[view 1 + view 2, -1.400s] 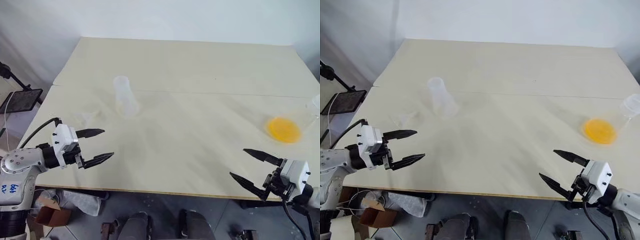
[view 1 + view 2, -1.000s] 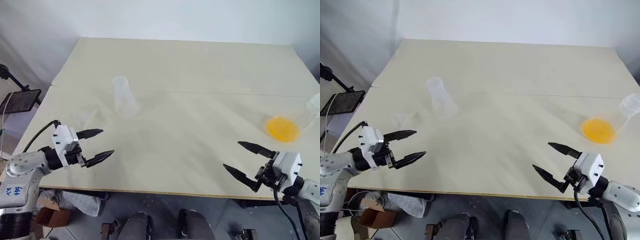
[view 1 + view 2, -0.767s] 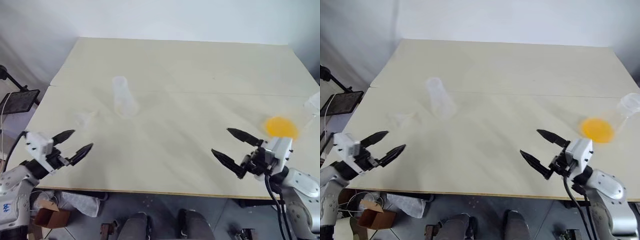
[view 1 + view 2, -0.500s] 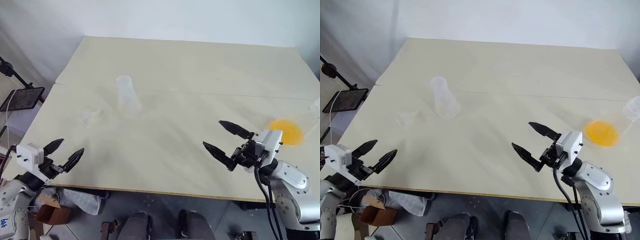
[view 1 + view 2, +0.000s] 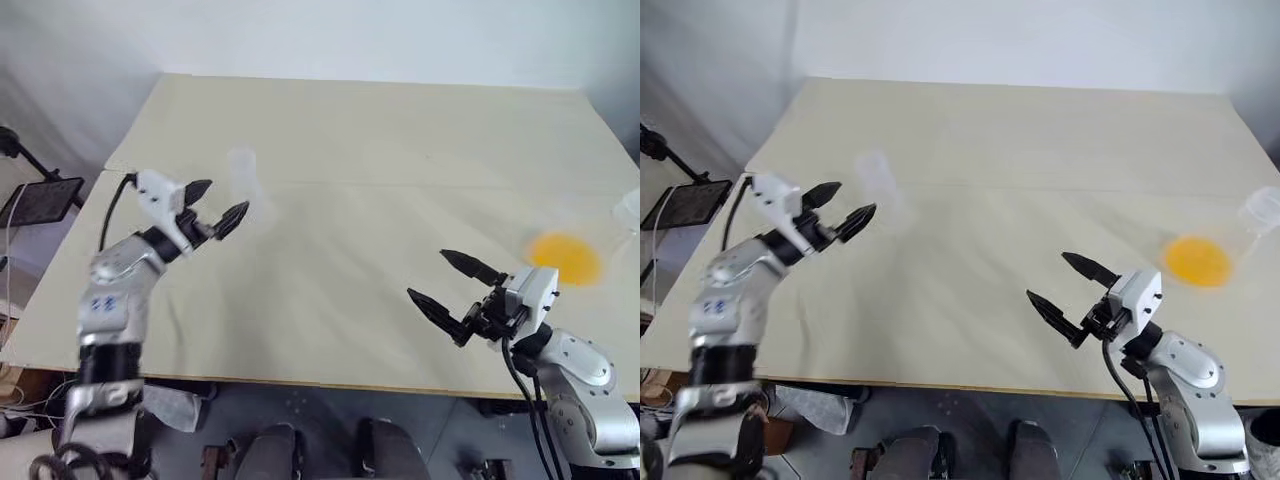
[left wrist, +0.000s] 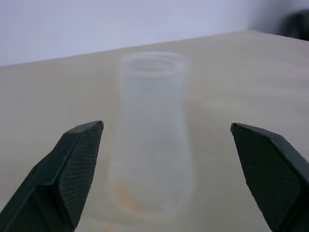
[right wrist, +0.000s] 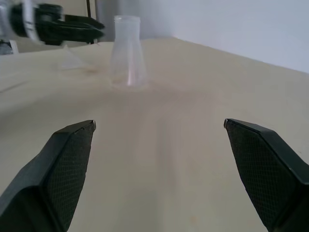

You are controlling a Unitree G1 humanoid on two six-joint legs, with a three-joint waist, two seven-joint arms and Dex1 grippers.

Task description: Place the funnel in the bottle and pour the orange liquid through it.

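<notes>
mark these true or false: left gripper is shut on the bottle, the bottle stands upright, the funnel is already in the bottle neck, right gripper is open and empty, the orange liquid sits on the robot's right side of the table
1. The left gripper is shut on the bottle. False: it is open, short of the bottle.
2. The bottle stands upright. True.
3. The funnel sits in the bottle neck. False: it rests on the table beside the bottle.
4. The right gripper is open and empty. True.
5. The orange liquid is on the robot's right side. True.

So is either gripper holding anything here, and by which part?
Nothing is held. The left gripper is open near the bottle; the right gripper is open over bare table.
</notes>
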